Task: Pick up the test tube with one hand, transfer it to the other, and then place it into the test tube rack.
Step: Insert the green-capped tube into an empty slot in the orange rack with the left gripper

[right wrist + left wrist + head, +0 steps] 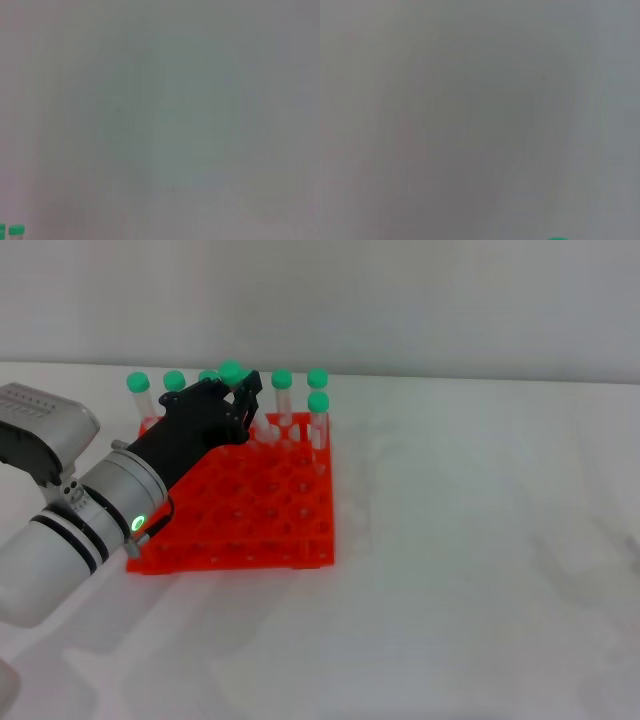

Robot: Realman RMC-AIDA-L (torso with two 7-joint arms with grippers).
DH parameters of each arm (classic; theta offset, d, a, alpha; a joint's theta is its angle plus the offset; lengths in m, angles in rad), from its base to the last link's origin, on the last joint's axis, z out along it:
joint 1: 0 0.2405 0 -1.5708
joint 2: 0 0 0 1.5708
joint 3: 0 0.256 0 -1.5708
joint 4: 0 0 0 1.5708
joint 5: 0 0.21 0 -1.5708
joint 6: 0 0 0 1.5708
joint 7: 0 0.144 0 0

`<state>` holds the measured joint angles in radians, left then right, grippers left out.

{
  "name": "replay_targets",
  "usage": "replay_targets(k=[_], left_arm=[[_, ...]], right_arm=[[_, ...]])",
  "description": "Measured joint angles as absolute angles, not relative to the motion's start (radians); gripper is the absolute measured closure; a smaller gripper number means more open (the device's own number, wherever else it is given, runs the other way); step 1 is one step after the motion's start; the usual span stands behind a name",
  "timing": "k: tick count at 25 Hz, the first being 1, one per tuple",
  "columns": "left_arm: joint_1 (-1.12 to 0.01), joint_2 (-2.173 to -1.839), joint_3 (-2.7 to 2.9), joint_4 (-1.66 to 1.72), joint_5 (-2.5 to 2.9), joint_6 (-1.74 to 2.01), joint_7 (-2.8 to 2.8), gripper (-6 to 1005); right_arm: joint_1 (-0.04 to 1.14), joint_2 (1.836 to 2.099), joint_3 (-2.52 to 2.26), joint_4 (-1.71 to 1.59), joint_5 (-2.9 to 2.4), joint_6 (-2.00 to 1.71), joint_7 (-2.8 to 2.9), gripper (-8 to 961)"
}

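Left arm's silver-white forearm (70, 530) sits closest to the head camera, entering from 8 o'clock and reaching toward 1 o'clock over the test tube rack (270, 530).

Left gripper (238, 400) hangs over the rack's far rows. A green cap (231, 371) shows right at its fingers (250, 392), raised a little above the neighbouring caps. My read: that's the test tube, held near its cap, fingers closed down around it. The tube body is hidden behind the black hand, so contact isn't confirmed.

Key relation: tube's long axis looks roughly vertical, tip pointing down toward the rack holes directly under the fingers (exact hole can't be made out). But the coming move is probably a shift to the right, with only a little descent.

Other capped tubes (318, 405) stand upright in the far rows, at 10 to 1 o'clock of the rack; nearer rows are open holes.

Right gripper isn't visible in the head view. Its wrist camera shows only blank surface plus green caps (16, 230) at one edge, so left is the nearer hand by far.

Worktop (480, 570) is white.
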<state>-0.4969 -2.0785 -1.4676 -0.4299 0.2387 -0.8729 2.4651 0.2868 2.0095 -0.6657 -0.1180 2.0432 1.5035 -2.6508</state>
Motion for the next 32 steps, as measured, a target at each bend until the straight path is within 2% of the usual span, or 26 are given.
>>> replay_targets(k=[32], left_arm=[[-0.539,-2.082,-1.429,-0.422,0.238,-0.793,2.490,796]], right_arm=[[0.286,2.009,-0.661,-0.121,2.043,1.519,-2.648,80]])
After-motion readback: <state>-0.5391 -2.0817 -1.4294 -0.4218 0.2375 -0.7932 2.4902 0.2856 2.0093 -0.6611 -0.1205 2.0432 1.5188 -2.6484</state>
